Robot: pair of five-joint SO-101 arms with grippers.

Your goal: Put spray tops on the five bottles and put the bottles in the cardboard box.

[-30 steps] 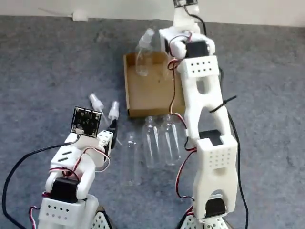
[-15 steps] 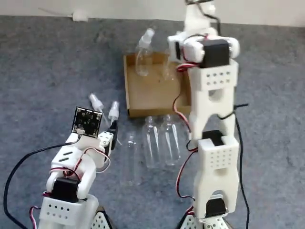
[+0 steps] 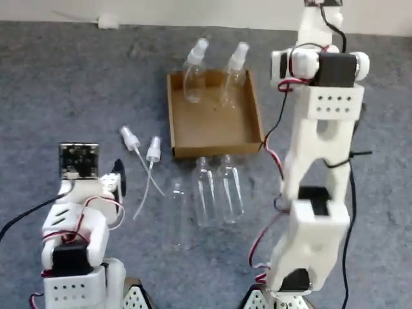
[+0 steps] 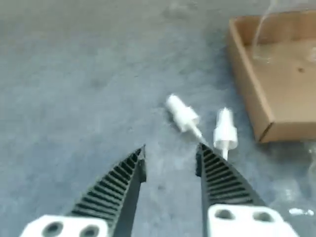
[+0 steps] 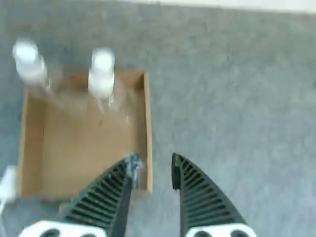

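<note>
While the left gripper (image 4: 171,147) hangs parted and empty over the carpet (image 3: 64,77), two loose spray tops (image 3: 129,137) lie just beyond it; three uncapped bottles (image 3: 205,190) lie beside the cardboard box (image 3: 212,132); two capped bottles (image 3: 193,74) rest inside it; the right gripper (image 5: 153,157), parted and empty, hovers over its right wall.

Flat, even room light, moderately bright. Only faint, soft shadows on the grey carpet (image 3: 64,84). Small glints on the clear bottles (image 3: 212,190). White right arm (image 3: 322,129) shells bright, not blown out.
</note>
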